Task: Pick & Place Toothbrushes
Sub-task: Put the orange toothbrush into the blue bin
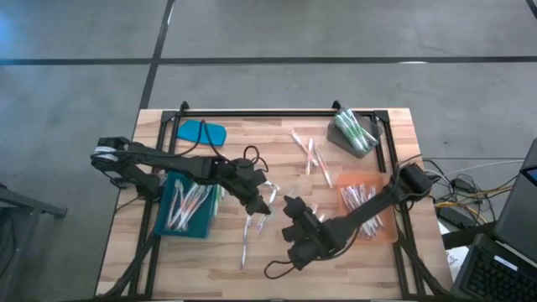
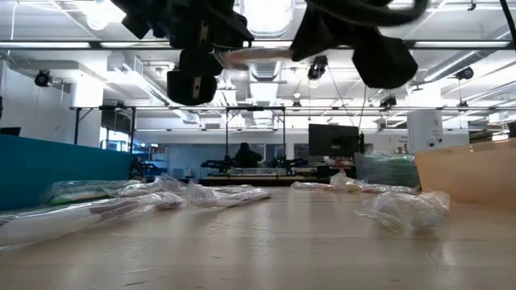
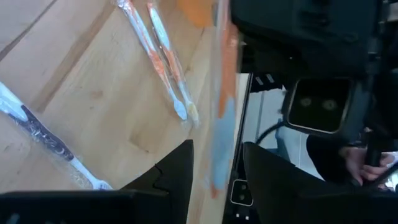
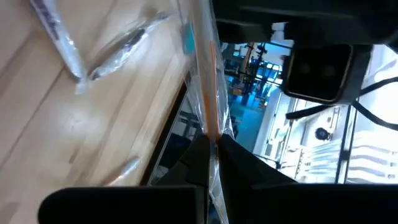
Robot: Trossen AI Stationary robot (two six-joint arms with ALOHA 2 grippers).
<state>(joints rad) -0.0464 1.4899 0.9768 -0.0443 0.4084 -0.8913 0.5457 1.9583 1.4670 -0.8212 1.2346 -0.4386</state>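
Note:
A wrapped toothbrush (image 2: 250, 55) with an orange stripe hangs roughly level, high above the middle of the table, between my two grippers. My right gripper (image 4: 211, 140) is shut on it. My left gripper (image 3: 217, 149) faces the right one and is open. The toothbrush's blurred orange and blue end (image 3: 221, 118) runs between its fingers with a gap on either side. In the high view the left gripper (image 1: 264, 200) and the right gripper (image 1: 291, 210) stand close together above the table's centre. More wrapped toothbrushes (image 1: 310, 155) lie loose on the wood. My right gripper pinches the wrapped toothbrush (image 4: 210, 124) between its two fingers. Most of its length sticks out ahead of the fingertips, and some wrapper trails back between the fingers. The fingers lie along it. It is lifted clear of the table.
A teal tray (image 1: 172, 222) with toothbrushes sits at the left, and an orange tray (image 1: 382, 231) with some sits at the right. A grey bin (image 1: 352, 138) stands at the far right and a blue object (image 1: 201, 132) at the far left. Loose toothbrushes (image 1: 247, 239) lie near the front. Black frame rails (image 1: 252, 113) border the table.

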